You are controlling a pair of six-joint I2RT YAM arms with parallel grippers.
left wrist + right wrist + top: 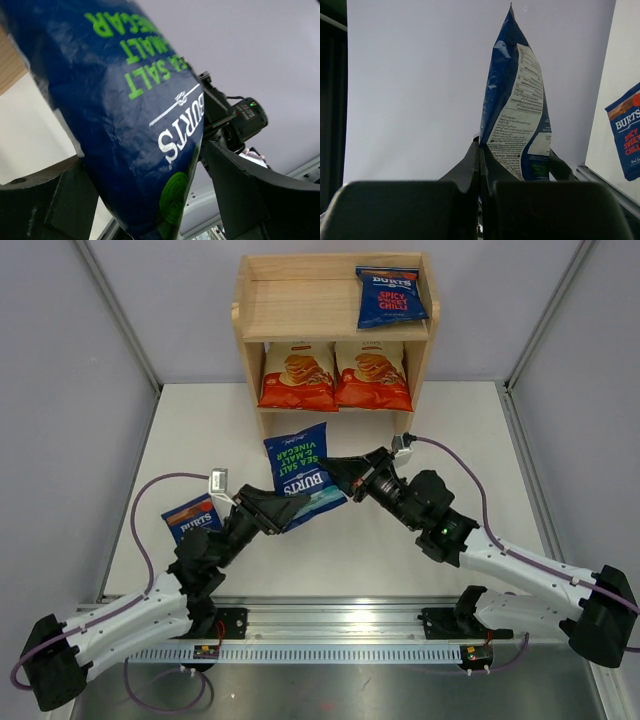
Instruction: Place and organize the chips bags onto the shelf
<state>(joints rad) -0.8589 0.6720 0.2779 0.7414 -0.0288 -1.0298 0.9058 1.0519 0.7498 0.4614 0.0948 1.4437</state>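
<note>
A green-labelled Burts bag (300, 465) hangs above the table in front of the shelf (300, 300). My right gripper (338, 472) is shut on the bag's right edge, and the pinch shows in the right wrist view (480, 150). My left gripper (295, 505) is open, with its fingers (245, 190) straddling the bag's (125, 125) lower end. One red-labelled Burts bag (390, 295) lies on the top tier at the right. Two Cassava bags (297, 375) (372, 373) stand side by side on the lower tier. Another red-labelled Burts bag (190, 517) lies on the table, partly under my left arm.
The shelf stands against the back wall, and the left of its top tier is bare wood. Grey walls close in the white table (450, 440) on the left, right and back. A metal rail (330, 625) runs along the near edge.
</note>
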